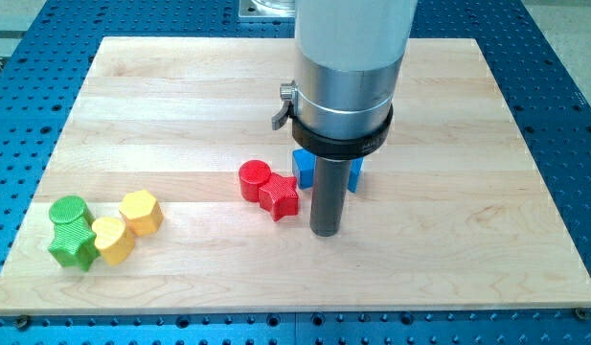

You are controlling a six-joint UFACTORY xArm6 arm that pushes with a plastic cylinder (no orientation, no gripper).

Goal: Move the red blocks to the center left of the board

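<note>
The tip (326,232) rests on the board (180,105), a plain rod end with nothing held; it has no jaws to open or close. The rod hangs from a wide silver cylinder (351,57) with a black collar (341,142).

The red star (281,198) lies just beside the tip on the view's left, with a narrow gap or perhaps contact; cannot tell. The red cylinder (254,179) touches the star on its upper left, further from the tip. Both reds sit near the board's middle, slightly toward the view's bottom.

The blue block (305,167) sits just above the tip, behind the rod, which hides most of it; its shape is unclear. A blue sliver also shows right of the rod.

Well apart from the tip, at the view's far left near the bottom edge, is a cluster of four. The yellow hexagon (141,212) is closest to the tip, the yellow heart (112,240) lower left of it, the green cylinder (69,212) and the green star (73,246) furthest. They touch or nearly touch.

The blue perforated table (563,77) surrounds the board.
</note>
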